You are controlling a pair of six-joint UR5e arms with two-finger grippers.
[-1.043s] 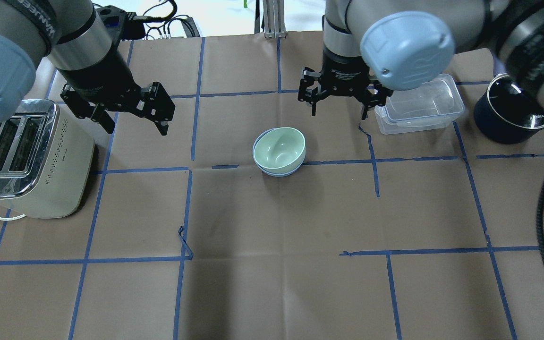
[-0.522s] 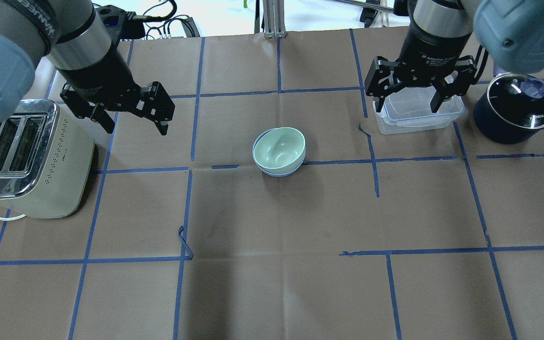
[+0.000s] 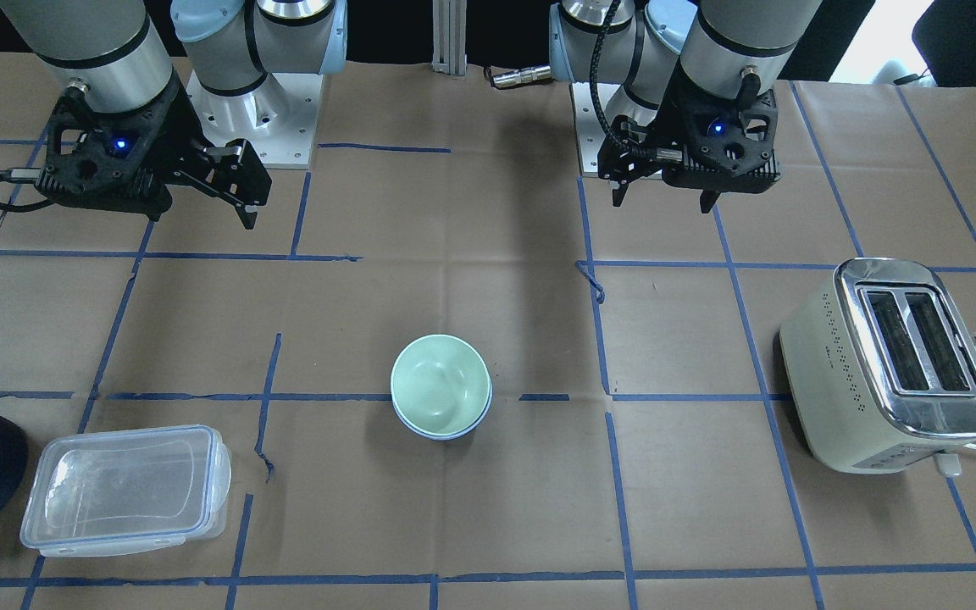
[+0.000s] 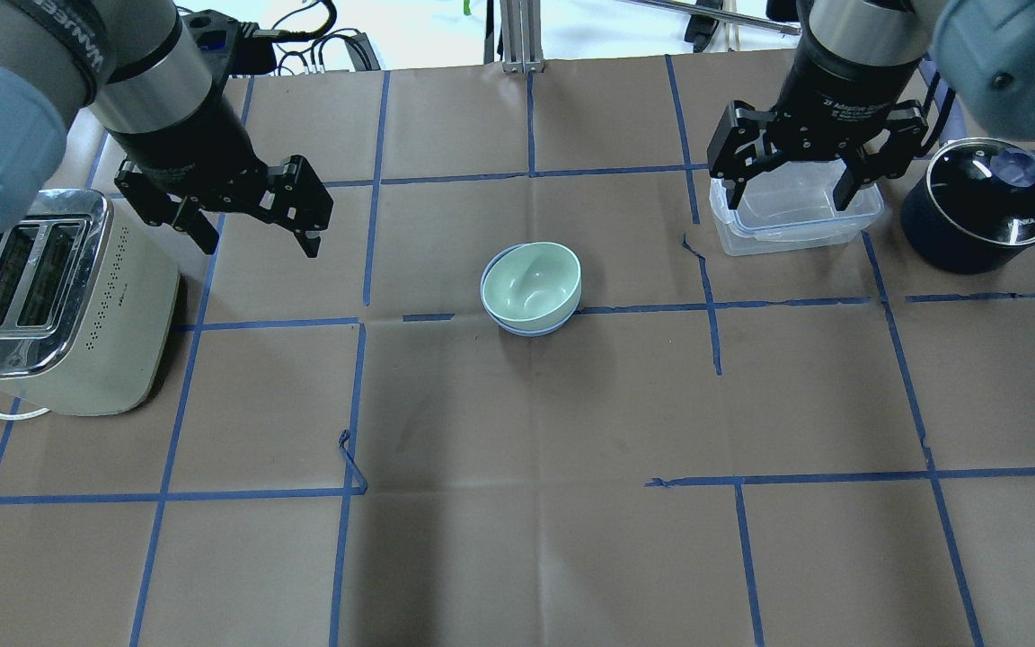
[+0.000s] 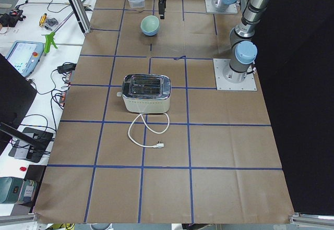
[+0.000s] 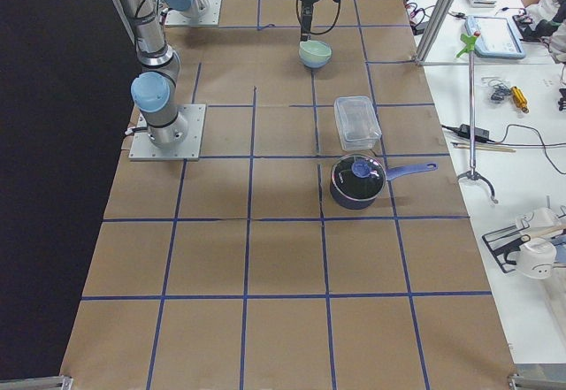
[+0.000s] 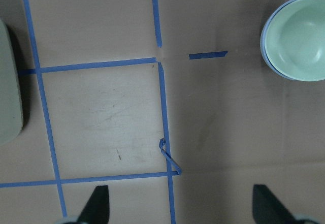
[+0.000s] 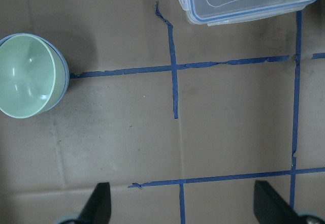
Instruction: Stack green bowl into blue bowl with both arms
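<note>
- We count one green bowl [image 4: 531, 283] and one blue bowl [image 4: 525, 332]. The green bowl sits nested inside the blue bowl, both upright. Only a thin blue rim shows around and beneath the green one.
- The stacked pair stands near the middle of the table [image 4: 526, 503], beside a crossing of blue tape lines [image 4: 715, 305].
- We count two robot arms, each with one black two-finger gripper.
- The left gripper [image 4: 260, 249] hangs above the table, well apart from the bowls. Its fingers are spread wide, with nothing between them and nothing touched.
- The right gripper [image 4: 789, 205] is also raised above the table, well apart from the bowls on their other side. Its fingers are likewise spread wide and hold nothing.
- Each wrist camera looks straight down on bare brown paper between two parted fingertips, with the bowls off to one side.
- One cream toaster [image 4: 59, 296] with a chrome top and two slots stands toward the robot's left, near the left gripper.
- One clear rectangular lidded container [image 4: 787, 235] lies toward the robot's right. In the overhead view the right gripper overlaps it.
- One dark blue pot [image 4: 980, 207] with a glass lid stands just beside the container, farther to the right.
</note>
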